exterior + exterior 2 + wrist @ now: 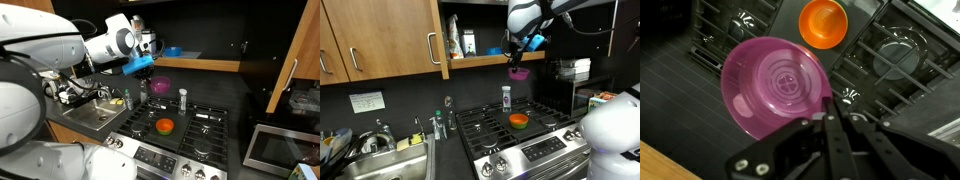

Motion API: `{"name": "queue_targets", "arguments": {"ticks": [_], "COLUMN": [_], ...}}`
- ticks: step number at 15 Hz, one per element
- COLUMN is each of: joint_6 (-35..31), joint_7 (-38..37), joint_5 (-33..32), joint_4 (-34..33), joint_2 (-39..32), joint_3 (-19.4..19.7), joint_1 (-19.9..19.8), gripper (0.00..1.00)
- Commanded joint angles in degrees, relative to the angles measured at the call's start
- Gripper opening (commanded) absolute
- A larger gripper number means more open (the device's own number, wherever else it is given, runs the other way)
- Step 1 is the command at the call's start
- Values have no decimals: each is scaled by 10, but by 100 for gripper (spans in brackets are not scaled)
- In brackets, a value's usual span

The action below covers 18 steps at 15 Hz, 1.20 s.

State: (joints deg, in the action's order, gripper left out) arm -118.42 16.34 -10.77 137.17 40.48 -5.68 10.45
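- Currently my claw (pixel 830 112) is clenched on the rim of the purple bowl (pixel 775 85). In the wrist view I see both fingers meeting at the bowl's near edge.
- In both exterior views the purple bowl (pixel 159 87) (pixel 519 73) hangs just under the claw, in the air, well above the stove (pixel 485 120).
- The bowl's opening faces the wrist camera, and its inside looks empty to me.
- An orange bowl (pixel 824 23) sits on the stove's flat middle plate well below the claw, apart from the purple bowl.
- A small bottle (pixel 506 97) with a white cap stands upright on the stove, below the claw and near the orange bowl, toward the back wall.
- A sink (pixel 90 115) lies lower than the claw and off to one side, past the stove's edge.
- A wooden shelf (pixel 200 65) runs behind the claw at about its height.
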Motion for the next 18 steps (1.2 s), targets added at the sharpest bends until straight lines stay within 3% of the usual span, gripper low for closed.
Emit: {"name": "queue_targets", "arguments": {"ticks": [1,7,18], "joint_6": [2,21,70], "joint_7": [-2,35,223], "joint_5": [-2,-4,-13], "joint_4": [-2,-40,-217], "joint_2": [-1,12,-37], "joint_3": [2,15,19], "joint_1": [3,9,56], "gripper": [4,1,1]}}
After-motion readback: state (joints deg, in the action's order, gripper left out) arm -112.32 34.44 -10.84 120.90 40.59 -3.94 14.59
